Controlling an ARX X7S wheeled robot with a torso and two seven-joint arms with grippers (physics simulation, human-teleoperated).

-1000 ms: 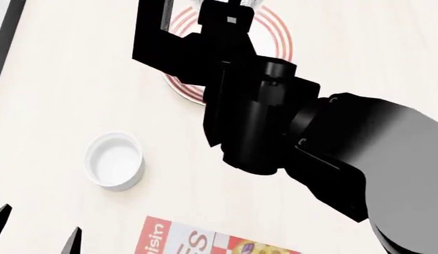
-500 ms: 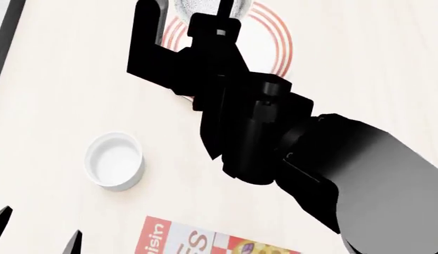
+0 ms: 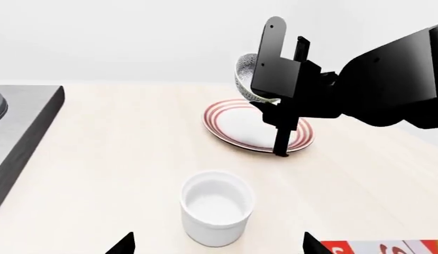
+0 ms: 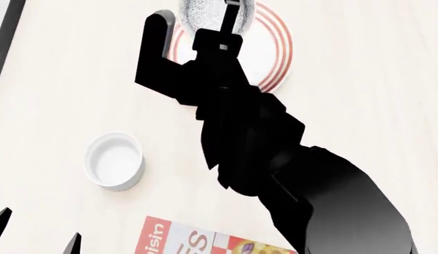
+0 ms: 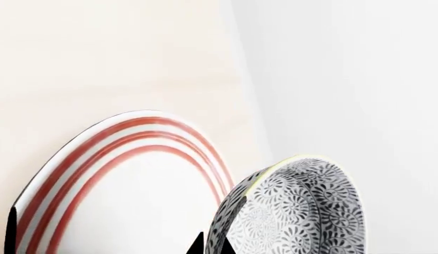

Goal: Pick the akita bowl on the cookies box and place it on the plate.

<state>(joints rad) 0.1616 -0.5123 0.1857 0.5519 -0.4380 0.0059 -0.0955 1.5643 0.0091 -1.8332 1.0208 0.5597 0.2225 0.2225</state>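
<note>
The right gripper [image 3: 270,84], jaws clamped on the grey-and-white floral-speckled akita bowl [image 3: 246,79], holds it tilted. The red-ringed white plate [image 3: 233,124] lies directly below the jaws. Left jaws apart.

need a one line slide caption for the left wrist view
Right gripper holds the tilted akita bowl above the red-ringed plate, with a white cup in the foreground.

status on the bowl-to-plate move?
Right gripper shut on akita bowl, tilted, held above plate. Left gripper open, idle near white cup. Nothing blocking the plate.
</note>
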